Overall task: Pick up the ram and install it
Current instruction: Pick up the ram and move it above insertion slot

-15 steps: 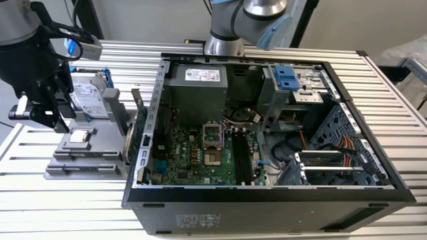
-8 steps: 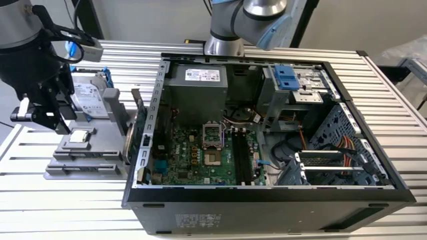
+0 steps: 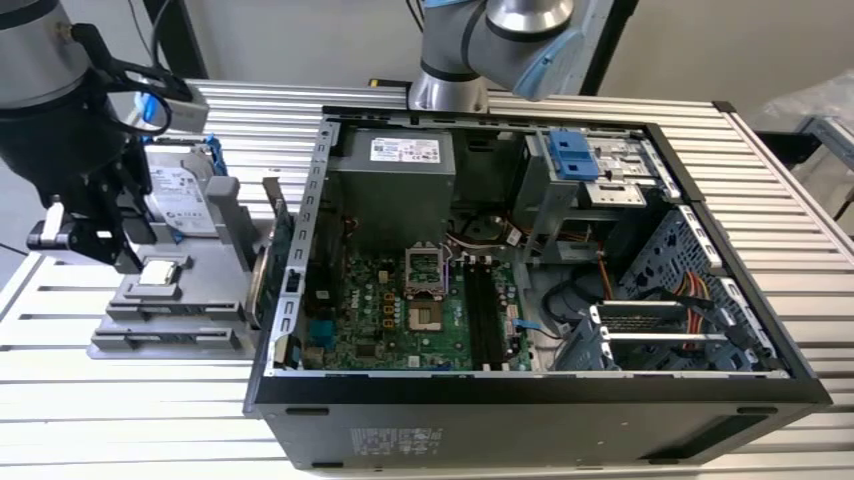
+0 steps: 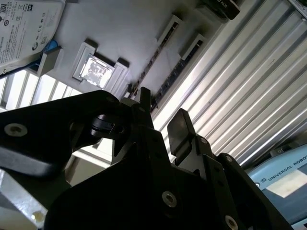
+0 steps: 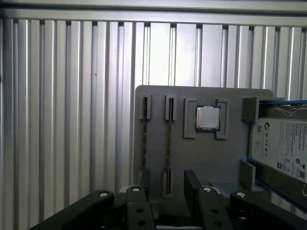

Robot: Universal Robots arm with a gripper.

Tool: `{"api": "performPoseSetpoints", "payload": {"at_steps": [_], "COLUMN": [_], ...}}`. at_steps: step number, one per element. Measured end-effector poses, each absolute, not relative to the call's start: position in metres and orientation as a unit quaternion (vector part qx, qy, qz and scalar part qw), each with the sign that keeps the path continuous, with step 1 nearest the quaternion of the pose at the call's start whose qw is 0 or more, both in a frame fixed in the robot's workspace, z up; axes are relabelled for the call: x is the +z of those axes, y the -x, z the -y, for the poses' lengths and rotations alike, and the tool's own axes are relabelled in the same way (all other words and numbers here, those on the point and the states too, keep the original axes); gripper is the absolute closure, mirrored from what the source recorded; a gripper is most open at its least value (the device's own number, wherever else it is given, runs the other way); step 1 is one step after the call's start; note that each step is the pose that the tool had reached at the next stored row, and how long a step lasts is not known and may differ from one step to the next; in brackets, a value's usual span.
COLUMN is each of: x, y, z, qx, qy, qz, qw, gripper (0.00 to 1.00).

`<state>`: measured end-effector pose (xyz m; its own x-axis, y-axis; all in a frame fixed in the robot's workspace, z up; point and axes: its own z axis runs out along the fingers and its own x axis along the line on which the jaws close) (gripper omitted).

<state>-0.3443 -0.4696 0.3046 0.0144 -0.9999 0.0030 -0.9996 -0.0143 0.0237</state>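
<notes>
Two thin sticks stand on edge in the grey holder (image 5: pixel 201 163), each kept upright by narrow slots so that its top edge stays free to be pinched. The ram (image 5: pixel 169 143) I take as mine is the one nearer the processor chip (image 5: pixel 208 118); the other stick (image 5: pixel 144 139) runs parallel just beside it. My gripper (image 5: pixel 169 181) hangs over the holder with its fingers (image 5: pixel 192 184) spread apart, grasping nothing. In the first wrist view the ram lines up with the gap between them, which I judge is why I am set square to its length. Whether I am touching it, I cannot tell. The hard drive (image 5: pixel 283 148) lies in its blue frame beyond the chip, well clear of my fingers. In the exterior view the open computer case (image 3: pixel 534 250) sits at the holder's side, toward the exterior view's right, with the black memory slots (image 3: pixel 483 310) on its board. The ram is in its holder, so I judge the pick not yet made.
</notes>
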Motion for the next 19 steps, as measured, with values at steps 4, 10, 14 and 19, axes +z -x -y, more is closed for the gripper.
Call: {"api": "performPoseSetpoints", "payload": {"at_steps": [4, 10, 14, 19], "x": [0.301, 0.292, 0.288, 0.287], "y": [0.344, 0.345, 0.345, 0.345], "z": [0.47, 0.47, 0.471, 0.471], "qx": [-0.007, -0.005, -0.005, -0.005], "qy": [-0.712, -0.712, -0.712, -0.713], "qz": [0.702, 0.702, 0.702, 0.701], "qw": [0.01, 0.008, 0.007, 0.007], "gripper": [0.0, 0.0, 0.0, 0.0]}}
